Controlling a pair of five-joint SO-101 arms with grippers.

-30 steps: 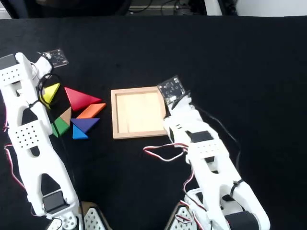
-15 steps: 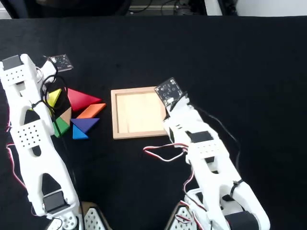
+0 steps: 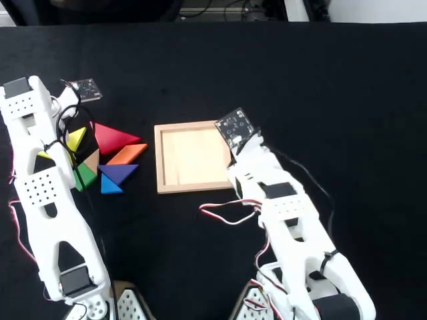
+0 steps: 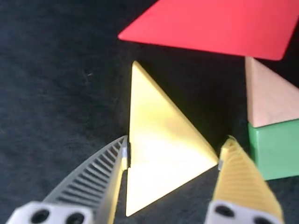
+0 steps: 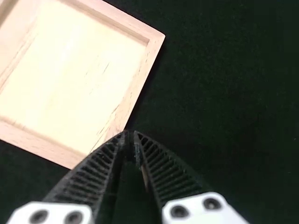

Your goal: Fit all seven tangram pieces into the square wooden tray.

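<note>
Shifted nearer the red triangle (image 4: 219,23), left end effector (image 4: 173,150) grips yellow triangle (image 4: 156,133) edgewise (right end effector (image 5: 130,137) closed).

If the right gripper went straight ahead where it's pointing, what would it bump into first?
Most likely the rim of the wooden tray: the right gripper, shut, points right at that edge. It might slip past onto the black table beside it; depth is unclear.

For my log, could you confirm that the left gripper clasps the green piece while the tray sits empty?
Not green: the left wrist view shows the left gripper clasping the yellow triangle. The tray is indeed empty.
</note>
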